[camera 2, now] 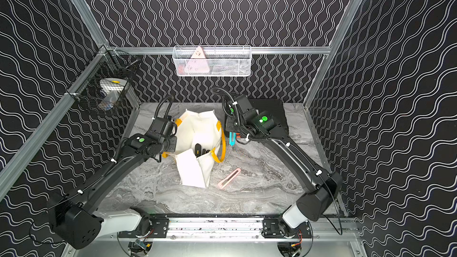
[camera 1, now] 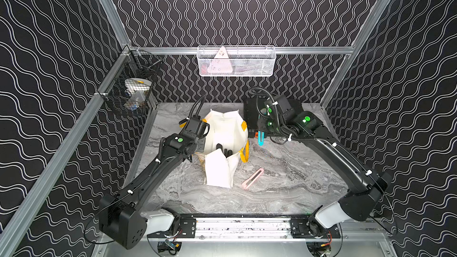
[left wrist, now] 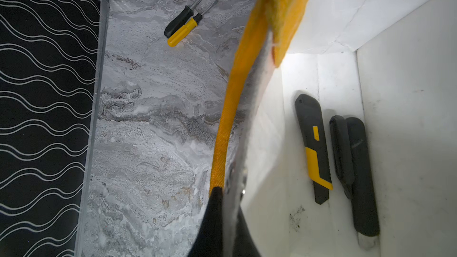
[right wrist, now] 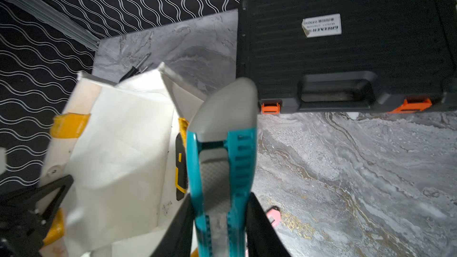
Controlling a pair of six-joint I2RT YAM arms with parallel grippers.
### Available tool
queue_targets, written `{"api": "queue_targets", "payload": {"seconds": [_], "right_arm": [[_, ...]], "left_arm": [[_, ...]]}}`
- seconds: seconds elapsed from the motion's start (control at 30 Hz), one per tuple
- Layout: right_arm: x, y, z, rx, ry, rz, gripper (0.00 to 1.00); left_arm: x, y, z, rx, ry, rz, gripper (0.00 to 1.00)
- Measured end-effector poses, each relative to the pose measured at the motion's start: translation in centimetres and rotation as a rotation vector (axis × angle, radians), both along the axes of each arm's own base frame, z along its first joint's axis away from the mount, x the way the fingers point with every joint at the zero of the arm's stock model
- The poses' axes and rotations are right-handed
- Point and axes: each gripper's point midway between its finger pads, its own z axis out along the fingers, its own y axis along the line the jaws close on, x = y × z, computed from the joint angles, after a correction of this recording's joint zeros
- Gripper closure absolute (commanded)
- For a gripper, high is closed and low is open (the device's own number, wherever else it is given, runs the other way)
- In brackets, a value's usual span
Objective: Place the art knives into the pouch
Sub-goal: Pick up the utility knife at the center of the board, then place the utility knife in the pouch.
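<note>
Left gripper (left wrist: pixel 229 191): fingers clamped fully together on the rim of the pouch (camera 1: pixel 218 169), a white gusseted fabric tote, right where one yellow woven loop handle (left wrist: pixel 226 124) meets the cloth. The likely reason for the pinch is to pull that side outward so the mouth stays wide and the soft wall cannot fold in. Inside the pouch, beyond those fingers, lie a grey box cutter with yellow slider (left wrist: pixel 314 149) and a dark grey cutter (left wrist: pixel 356 174). Outside it, on the far side of the handle, two screwdrivers (left wrist: pixel 183 23) rest on the grey marble tabletop (camera 1: pixel 296 169). Right gripper (right wrist: pixel 220 218): fingers partly closed around the teal-and-grey plastic art knife (right wrist: pixel 220 144), gripping its body on both flat sides, with the grey end projecting ahead of the fingertips. The art knife hangs off the tabletop, just beside the pouch's rim and not yet over the opening. The black hard case with orange latches (right wrist: pixel 346 45) sits ahead of the fingers. A pink slim cutter (camera 1: pixel 252 178) lies loose on the marble, behind them. Pose: the left arm reaches forward, wrist tucked against the pouch's side. The right arm reaches forward, wrist bent down and turned toward the pouch. A short sideways carry over the mouth looks like the next need.
</note>
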Motion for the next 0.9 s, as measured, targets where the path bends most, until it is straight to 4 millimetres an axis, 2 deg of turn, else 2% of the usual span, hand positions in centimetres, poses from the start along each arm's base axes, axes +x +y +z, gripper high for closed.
{"api": "queue_targets", "payload": {"seconds": [0.2,0.33,0.6,0.9], "right_arm": [[1.0,3.6,3.0,0.036,-0.057,0.052,0.69],[1.8,6.6,2.7,0.04,-0.054,0.107,0.7],[1.5,12.0,-2.6,0.032,0.054,0.219,0.69],[1.0,16.3,-10.2,0.033,0.187,0.313,0.69]], "left_arm": [[0.0,-0.1,0.0,-0.002,0.001,-0.003,1.0],[0.0,-0.1,0.0,-0.002,0.0,-0.004,1.0],[0.0,-0.2,0.0,-0.002,0.0,-0.006,1.0],[-0.1,-0.4,0.0,-0.002,0.0,-0.012,1.0]]}}
